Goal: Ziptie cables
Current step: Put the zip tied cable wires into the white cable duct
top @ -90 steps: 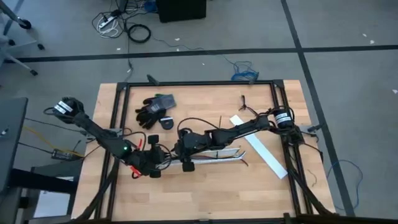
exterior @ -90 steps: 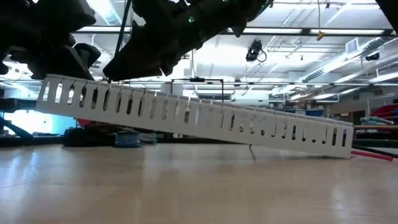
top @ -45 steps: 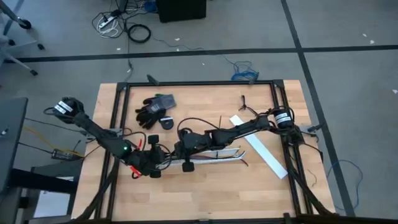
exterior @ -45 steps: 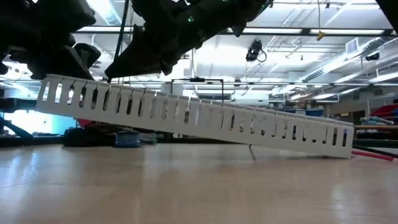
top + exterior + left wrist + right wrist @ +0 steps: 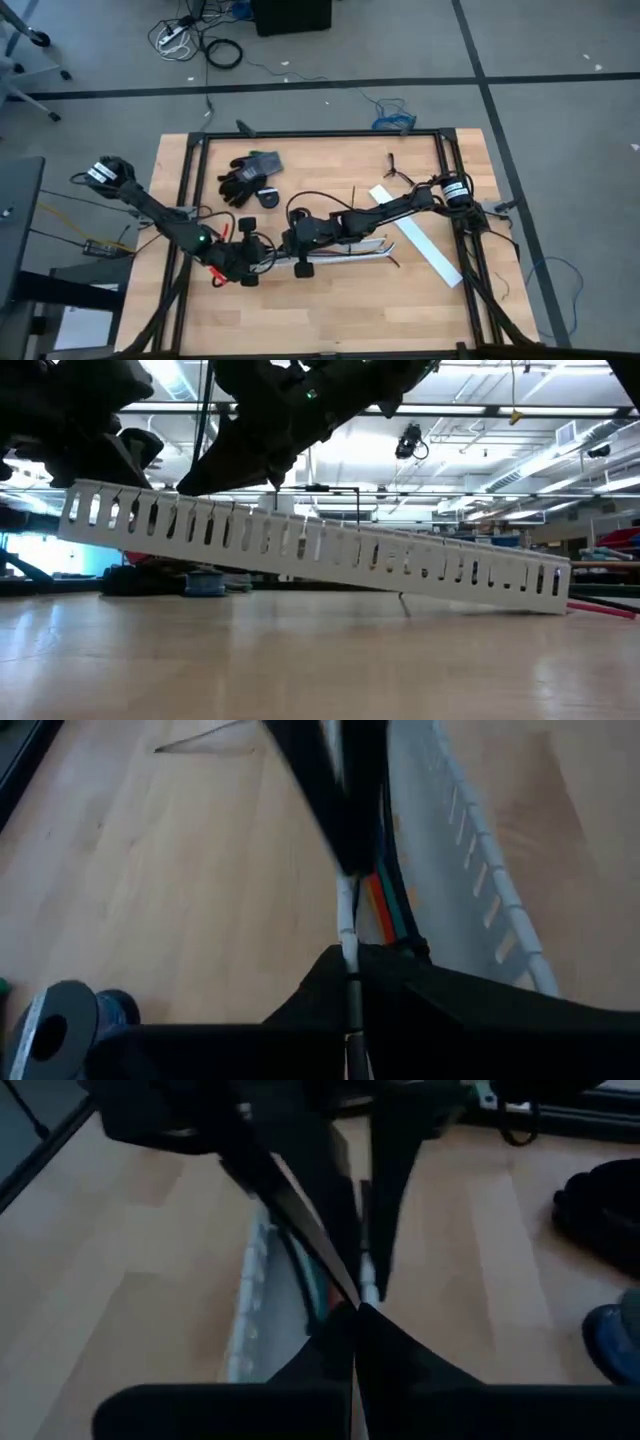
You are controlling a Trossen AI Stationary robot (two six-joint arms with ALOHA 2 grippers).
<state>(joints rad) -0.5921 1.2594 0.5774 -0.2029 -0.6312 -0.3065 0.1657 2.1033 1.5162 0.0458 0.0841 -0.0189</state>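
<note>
Wooden counter [image 5: 330, 300] stretches under both my arms, with a grey floor around it. My left gripper [image 5: 262, 252] and my right gripper [image 5: 290, 240] meet nose to nose near the middle of the counter, just at the end of the white slotted channel [image 5: 320, 550], which sits tilted with one end raised. The cables [image 5: 380, 905], red and green-blue strands with a dark one, run out straight ahead of my left gripper and lie along the channel's inner side; my left gripper is clenched on the channel's slotted side wall, which passes between its closed fingers. My right gripper's fingers come together to a point, clenched on the same side wall from the other side. Black gloves [image 5: 243, 178] lie well beyond both grippers, toward the far edge. The ziptie I cannot make out.
</note>
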